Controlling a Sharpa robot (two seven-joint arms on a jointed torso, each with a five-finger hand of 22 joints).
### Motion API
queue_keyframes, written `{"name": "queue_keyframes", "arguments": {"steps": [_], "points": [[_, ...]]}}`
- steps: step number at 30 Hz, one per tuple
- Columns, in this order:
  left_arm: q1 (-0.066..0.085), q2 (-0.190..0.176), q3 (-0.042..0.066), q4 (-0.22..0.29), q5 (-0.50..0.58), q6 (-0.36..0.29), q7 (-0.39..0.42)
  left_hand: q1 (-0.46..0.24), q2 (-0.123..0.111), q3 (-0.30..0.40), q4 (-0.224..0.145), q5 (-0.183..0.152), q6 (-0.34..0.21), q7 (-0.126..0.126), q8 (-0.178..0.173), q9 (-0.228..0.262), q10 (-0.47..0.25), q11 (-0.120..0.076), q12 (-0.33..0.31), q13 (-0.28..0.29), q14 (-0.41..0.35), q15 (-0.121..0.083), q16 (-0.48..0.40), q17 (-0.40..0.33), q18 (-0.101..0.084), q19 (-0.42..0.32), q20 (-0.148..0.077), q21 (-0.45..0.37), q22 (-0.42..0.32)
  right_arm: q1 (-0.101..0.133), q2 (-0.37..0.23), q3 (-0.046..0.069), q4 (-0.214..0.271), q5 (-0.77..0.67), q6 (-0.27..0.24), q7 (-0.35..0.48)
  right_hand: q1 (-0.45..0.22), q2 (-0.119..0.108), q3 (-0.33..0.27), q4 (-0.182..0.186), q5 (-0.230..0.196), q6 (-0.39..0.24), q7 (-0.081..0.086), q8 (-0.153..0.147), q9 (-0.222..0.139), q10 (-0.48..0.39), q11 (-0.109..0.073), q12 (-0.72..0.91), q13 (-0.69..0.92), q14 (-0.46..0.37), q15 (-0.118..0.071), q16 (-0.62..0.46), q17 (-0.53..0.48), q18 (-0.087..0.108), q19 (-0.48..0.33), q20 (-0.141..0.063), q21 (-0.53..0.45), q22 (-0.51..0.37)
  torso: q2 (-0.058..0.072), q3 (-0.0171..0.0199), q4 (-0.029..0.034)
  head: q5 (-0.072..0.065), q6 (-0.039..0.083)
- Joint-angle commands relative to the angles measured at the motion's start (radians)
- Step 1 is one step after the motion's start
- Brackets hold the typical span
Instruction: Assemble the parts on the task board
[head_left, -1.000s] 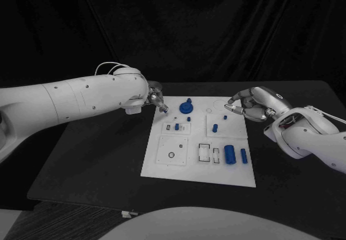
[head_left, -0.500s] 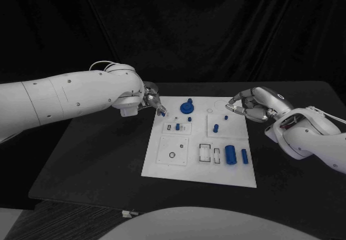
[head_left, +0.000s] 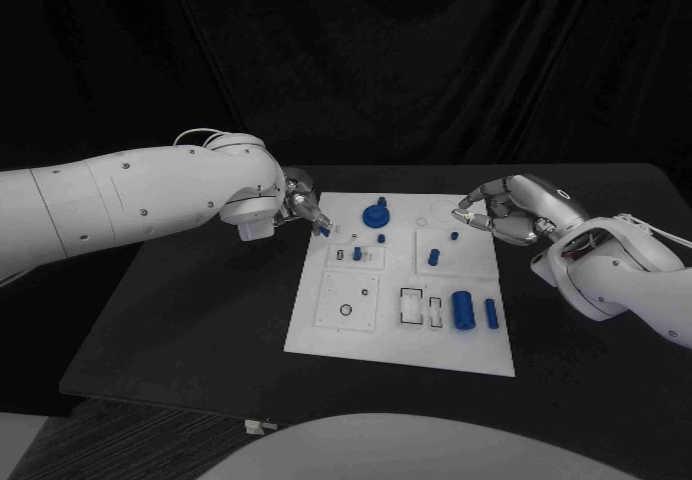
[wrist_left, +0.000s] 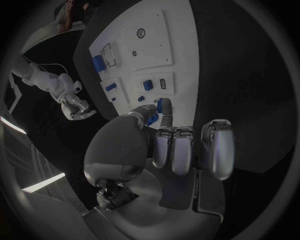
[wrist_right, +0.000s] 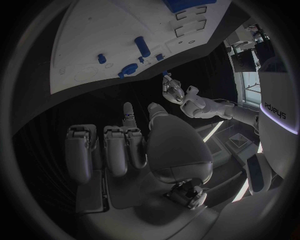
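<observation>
Head view shows the left hand (head_left: 300, 207) seemingly pinching a small blue part (head_left: 320, 231) at the task board (head_left: 326, 335) edge, while the right hand (head_left: 508, 210) hovers curled, holding nothing.

In the head view the left hand (head_left: 300, 205) is mostly hidden behind its own white wrist, and whether its fingertips pinch a small blue part (wrist_left: 165, 105) or merely lie over it cannot be told, though the left wrist view perhaps shows that part between them. The task board (wrist_right: 81, 45) is cut off at the circle's rim in the right wrist view, and the tiny parts beside the blue knob (head_left: 375, 213) are too small to identify.
</observation>
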Motion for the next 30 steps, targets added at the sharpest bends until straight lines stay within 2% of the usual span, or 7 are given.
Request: {"name": "queue_keyframes", "arguments": {"steps": [1, 13, 30], "points": [[-0.008, 0.004, 0.000, 0.003, 0.013, -0.043, 0.008, -0.021, -0.009, 0.068, 0.003, -0.004, 0.014, -0.006, 0.016, 0.030, 0.111, -0.004, 0.022, 0.255, 0.113, -0.016, 0.014, 0.264, -0.001, 0.041, -0.013, -0.013, 0.221, -0.002, 0.000, 0.001, 0.004, -0.006, -0.010, -0.006, 0.016, 0.017, -0.001, -0.001, 0.022, 0.008, 0.001, -0.003, 0.013, 0.108, 0.006, 0.020, 0.265, 0.100, -0.006, 0.017, 0.264, -0.013, 0.093, -0.001, 0.014, 0.271, 0.002, -0.0009, -0.0001, 0.000, 0.000], [-0.039, 0.026, 0.000, -0.014, 0.013, -0.033, 0.014, -0.020, -0.006, 0.071, 0.002, -0.003, 0.013, -0.007, 0.015, 0.030, 0.111, -0.004, 0.022, 0.255, 0.113, -0.016, 0.014, 0.264, -0.001, 0.039, -0.012, -0.016, 0.220, -0.002, -0.004, 0.001, 0.010, -0.006, -0.015, -0.005, 0.016, 0.018, 0.000, -0.001, 0.022, 0.009, 0.001, -0.003, 0.013, 0.108, 0.006, 0.020, 0.265, 0.100, -0.006, 0.017, 0.264, -0.012, 0.092, -0.001, 0.013, 0.271, 0.002, -0.0014, 0.0008, -0.006, 0.000], [-0.063, 0.040, 0.000, -0.020, 0.013, -0.027, 0.022, -0.019, -0.003, 0.073, 0.001, -0.006, 0.013, -0.007, 0.015, 0.030, 0.111, -0.005, 0.022, 0.255, 0.113, -0.016, 0.014, 0.264, 0.000, 0.039, -0.012, -0.018, 0.220, -0.002, -0.005, 0.001, 0.011, -0.006, -0.015, -0.006, 0.017, 0.018, 0.000, -0.001, 0.022, 0.009, 0.001, -0.003, 0.013, 0.108, 0.006, 0.020, 0.265, 0.100, -0.006, 0.017, 0.264, -0.012, 0.092, -0.001, 0.013, 0.271, 0.002, -0.0016, 0.0001, -0.004, 0.000]]}}
